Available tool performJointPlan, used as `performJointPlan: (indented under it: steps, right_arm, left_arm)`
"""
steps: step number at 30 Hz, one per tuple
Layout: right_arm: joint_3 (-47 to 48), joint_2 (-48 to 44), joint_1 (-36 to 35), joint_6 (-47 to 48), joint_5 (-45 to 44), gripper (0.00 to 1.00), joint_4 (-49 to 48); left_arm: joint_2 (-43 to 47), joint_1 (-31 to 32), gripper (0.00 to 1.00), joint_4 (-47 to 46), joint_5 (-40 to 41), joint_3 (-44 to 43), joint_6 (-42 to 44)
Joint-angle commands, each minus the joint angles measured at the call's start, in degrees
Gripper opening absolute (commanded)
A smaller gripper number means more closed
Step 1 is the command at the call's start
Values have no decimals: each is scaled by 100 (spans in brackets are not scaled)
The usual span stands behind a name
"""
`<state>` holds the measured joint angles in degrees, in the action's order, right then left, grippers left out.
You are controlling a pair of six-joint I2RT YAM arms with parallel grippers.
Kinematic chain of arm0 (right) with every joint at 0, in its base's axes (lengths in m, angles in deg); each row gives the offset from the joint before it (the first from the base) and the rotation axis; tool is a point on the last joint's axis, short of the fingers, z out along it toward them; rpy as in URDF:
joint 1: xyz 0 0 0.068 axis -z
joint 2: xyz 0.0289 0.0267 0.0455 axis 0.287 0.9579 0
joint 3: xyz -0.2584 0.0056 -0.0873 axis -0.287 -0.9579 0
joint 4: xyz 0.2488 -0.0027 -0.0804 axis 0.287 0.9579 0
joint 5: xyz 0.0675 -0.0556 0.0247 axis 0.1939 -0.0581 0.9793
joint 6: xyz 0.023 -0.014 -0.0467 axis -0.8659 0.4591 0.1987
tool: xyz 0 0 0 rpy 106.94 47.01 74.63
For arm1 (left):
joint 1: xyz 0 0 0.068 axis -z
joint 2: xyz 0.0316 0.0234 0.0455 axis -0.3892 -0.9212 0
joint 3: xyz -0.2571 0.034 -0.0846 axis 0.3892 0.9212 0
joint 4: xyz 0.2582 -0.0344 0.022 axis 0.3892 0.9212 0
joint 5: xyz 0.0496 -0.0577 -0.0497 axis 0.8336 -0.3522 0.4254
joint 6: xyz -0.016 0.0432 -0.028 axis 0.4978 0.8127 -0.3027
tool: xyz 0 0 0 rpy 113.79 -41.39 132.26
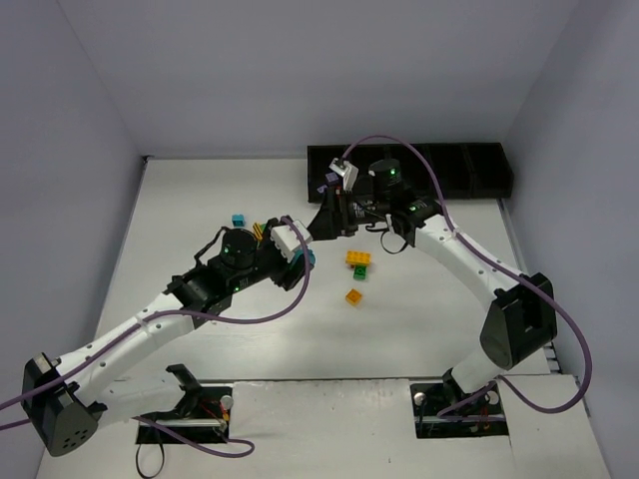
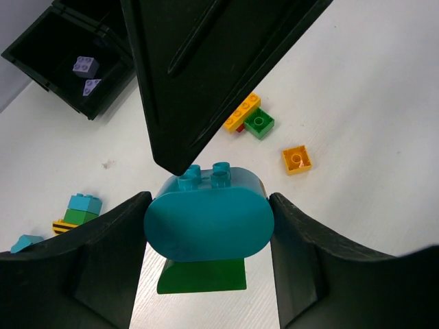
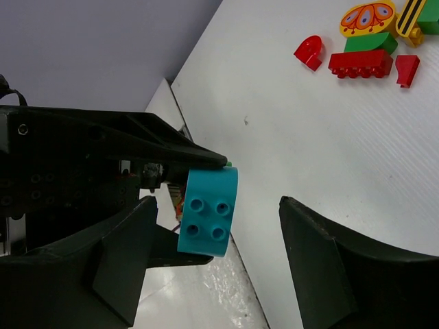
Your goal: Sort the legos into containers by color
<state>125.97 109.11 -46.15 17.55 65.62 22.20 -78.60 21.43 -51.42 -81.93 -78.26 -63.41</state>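
Note:
My left gripper [image 2: 209, 205] is shut on a rounded teal lego [image 2: 208, 223] that has a green lego [image 2: 202, 274] stuck under it, held above the table. The right gripper [image 3: 218, 205] is open and faces the teal lego's [image 3: 208, 212] studded end. That lego sits nearer its left finger, with a wide gap to its right finger [image 3: 322, 253]. In the top view the two grippers meet mid-table near the teal lego [image 1: 311, 257]. The black containers [image 1: 469, 165] stand at the back; one bin [image 2: 62, 41] holds lilac legos [image 2: 86, 66].
Loose on the table are a yellow, green and red cluster [image 1: 358, 263], an orange brick [image 1: 353, 295], a teal brick [image 1: 238, 220] and a striped piece [image 1: 262, 232]. Red legos [image 3: 360, 63] and an orange oval piece [image 3: 368, 17] lie together.

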Motion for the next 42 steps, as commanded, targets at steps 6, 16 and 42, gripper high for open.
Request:
performJointPlan:
  steps: [6,16,42]
  right_arm:
    - [-216,-358,-111,-37,9,68,-224]
    - [-217,-349,-199,77,34,68,-180]
    - [-155,-252,-190,315,-457,0,92]
  left_arm:
    - [-83,-13,0,-306,83,-404,106]
    - [-277,-13,0,-324,30,-571,185]
    - [-251,-22,75,-192,267,-659,264]
